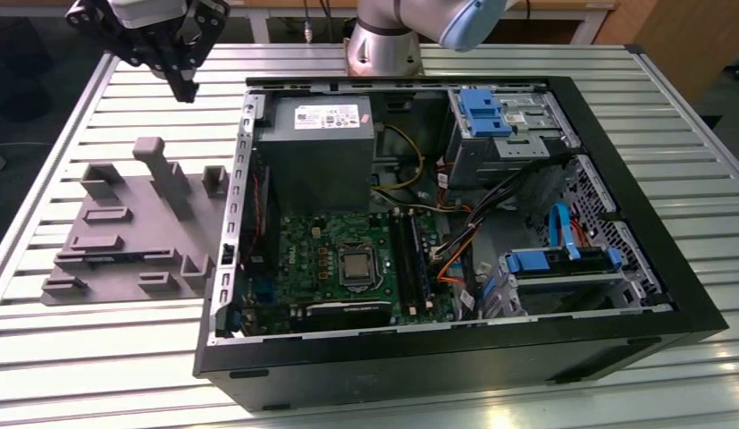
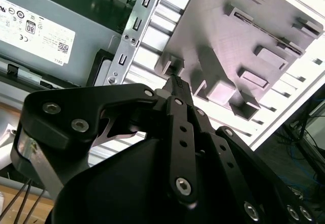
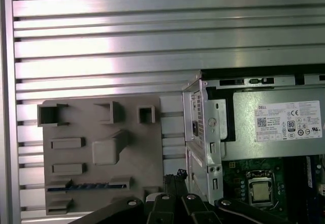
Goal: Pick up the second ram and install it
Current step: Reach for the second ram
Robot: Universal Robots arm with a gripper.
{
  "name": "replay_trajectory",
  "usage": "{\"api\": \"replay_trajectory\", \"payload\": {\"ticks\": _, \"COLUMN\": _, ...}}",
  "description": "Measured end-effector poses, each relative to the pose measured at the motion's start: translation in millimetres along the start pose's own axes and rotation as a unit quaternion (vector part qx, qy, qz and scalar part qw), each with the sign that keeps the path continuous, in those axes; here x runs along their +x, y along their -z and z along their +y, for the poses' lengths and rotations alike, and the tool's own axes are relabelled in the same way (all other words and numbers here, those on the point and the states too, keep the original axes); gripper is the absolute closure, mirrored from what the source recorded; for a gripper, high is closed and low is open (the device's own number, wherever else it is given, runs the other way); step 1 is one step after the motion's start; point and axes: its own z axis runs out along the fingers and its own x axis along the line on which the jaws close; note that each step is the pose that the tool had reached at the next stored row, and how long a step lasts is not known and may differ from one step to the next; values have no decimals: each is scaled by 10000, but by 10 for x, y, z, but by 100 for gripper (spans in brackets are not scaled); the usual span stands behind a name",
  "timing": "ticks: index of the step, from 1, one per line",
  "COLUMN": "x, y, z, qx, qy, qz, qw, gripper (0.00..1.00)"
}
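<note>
1. Lying edge-up in a long slot of the grey holder [image 3: 101,132], the memory stick [image 3: 86,186] shows as a thin blue strip in the first wrist view.
2. The stick sits in the holder near one of its edges, and nothing is touching it.
3. My claw [image 1: 182,92] has its fingers pressed together into a single point and carries nothing.
4. In the exterior view the claw hangs high over the surface [image 1: 107,357], beyond the holder's far end and well apart from the stick.
5. In both wrist views my fingertips [image 2: 175,80] [image 3: 175,176] line up with the holder's side nearest the computer case [image 1: 465,357].
6. The holder rests flat on the ribbed metal surface, just beside the open case on the exterior view's left.
7. Inside the case, the grey power supply [image 1: 312,143] sits at the far end.
8. The green motherboard [image 1: 333,241] with its processor [image 1: 355,265] lies nearer the camera.
</note>
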Motion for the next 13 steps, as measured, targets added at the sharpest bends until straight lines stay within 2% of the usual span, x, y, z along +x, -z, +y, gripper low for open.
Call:
{"api": "replay_trajectory", "payload": {"ticks": 10, "x": 102, "y": 2, "z": -8, "qx": 0, "qy": 0, "qz": 0, "qw": 10000, "gripper": 89}}
{"api": "replay_trajectory", "payload": {"ticks": 13, "x": 136, "y": 5, "z": -37, "qx": 0, "qy": 1, "qz": 0, "qw": 10000, "gripper": 89}}
